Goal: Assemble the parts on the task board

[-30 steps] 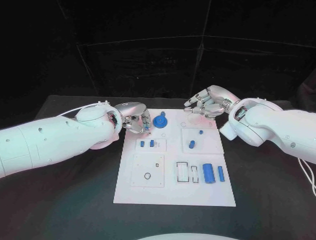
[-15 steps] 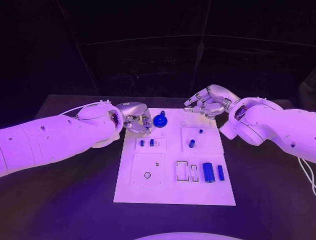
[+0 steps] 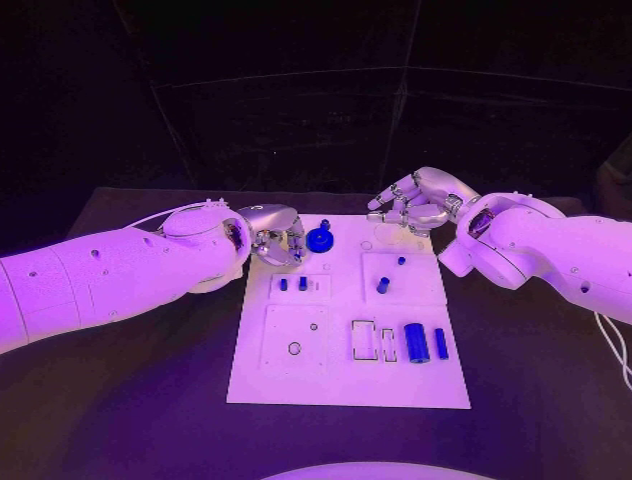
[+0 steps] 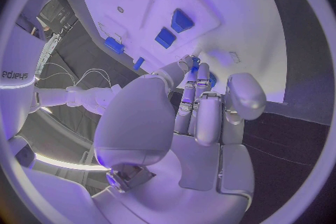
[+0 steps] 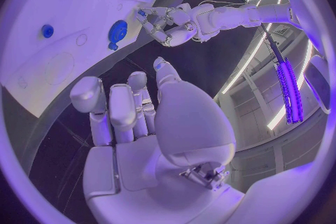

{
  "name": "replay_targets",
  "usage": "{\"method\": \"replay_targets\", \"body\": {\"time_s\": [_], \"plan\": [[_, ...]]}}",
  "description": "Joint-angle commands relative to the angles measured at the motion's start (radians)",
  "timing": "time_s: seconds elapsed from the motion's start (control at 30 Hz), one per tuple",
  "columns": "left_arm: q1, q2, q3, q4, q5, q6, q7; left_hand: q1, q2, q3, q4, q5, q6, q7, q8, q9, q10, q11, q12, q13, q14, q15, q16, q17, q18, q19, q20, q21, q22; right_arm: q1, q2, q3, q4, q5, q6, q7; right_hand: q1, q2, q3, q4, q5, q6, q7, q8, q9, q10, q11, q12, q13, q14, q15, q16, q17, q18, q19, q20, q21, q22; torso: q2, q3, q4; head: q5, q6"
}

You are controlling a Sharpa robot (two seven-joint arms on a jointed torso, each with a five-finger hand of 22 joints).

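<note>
Just now the left hand (image 3: 273, 240) is hovering at the far left corner of the white board (image 3: 348, 390), its fingers (image 4: 187, 102) curled together toward the round blue gear (image 3: 319, 241) lying just beyond their tips. They are pinching a small blue piece between their tips, beside the gear.

Opposite, the right hand (image 3: 420, 205) is waiting above the board's far right corner, fingers loosely bent and apart, carrying nothing, probably keeping clear until needed.

Nearer the robot than the left hand, two small blue pegs (image 3: 292, 284) are standing in a square recess. On the right hand's side, a blue piece (image 3: 383, 286) is sitting in another recess with a small stud (image 3: 400, 260) beyond it. Closer still to the robot, a blue cylinder (image 3: 416, 343) and a slim blue bar (image 3: 440, 343) are lying beside two empty rectangular slots (image 3: 372, 341).
</note>
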Motion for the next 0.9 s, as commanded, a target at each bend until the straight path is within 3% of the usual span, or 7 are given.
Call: {"method": "replay_targets", "body": {"time_s": [0.03, 0.9], "plan": [[-0.001, 0.005, 0.0, -0.004, 0.005, 0.019, 0.008, -0.007, -0.001, 0.004, 0.001, 0.003, 0.005, 0.0, -0.003, -0.001, 0.006, 0.0, -0.003, -0.001, 0.021, 0.001, 0.001, -0.001, -0.02, -0.004, -0.003, 0.006, 0.001, 0.002, 0.001, 0.001, 0.002, -0.001, -0.006, 0.009, 0.001, 0.012, -0.005, 0.0, 0.004, -0.009, 0.0, 0.005, -0.001, -0.006, 0.001, 0.001, 0.0, 0.002, -0.004, -0.005, 0.001, 0.02, -0.003, 0.0, -0.004, -0.001, 0.0, -0.0003, 0.0002, 0.0, -0.002], [-0.007, 0.016, -0.001, -0.017, 0.005, 0.069, 0.004, -0.022, -0.012, 0.0, 0.002, 0.002, -0.001, 0.002, -0.019, -0.003, -0.001, 0.004, -0.025, -0.007, 0.015, 0.004, -0.006, -0.016, -0.019, -0.011, -0.001, -0.001, -0.002, 0.002, 0.001, 0.001, 0.002, -0.001, -0.005, 0.009, 0.001, 0.012, -0.005, 0.0, 0.004, -0.009, 0.0, 0.005, -0.001, -0.006, 0.001, 0.001, 0.0, 0.002, -0.004, -0.005, 0.001, 0.02, -0.003, 0.0, -0.004, -0.001, -0.001, -0.0002, 0.0007, -0.002, -0.008]]}}
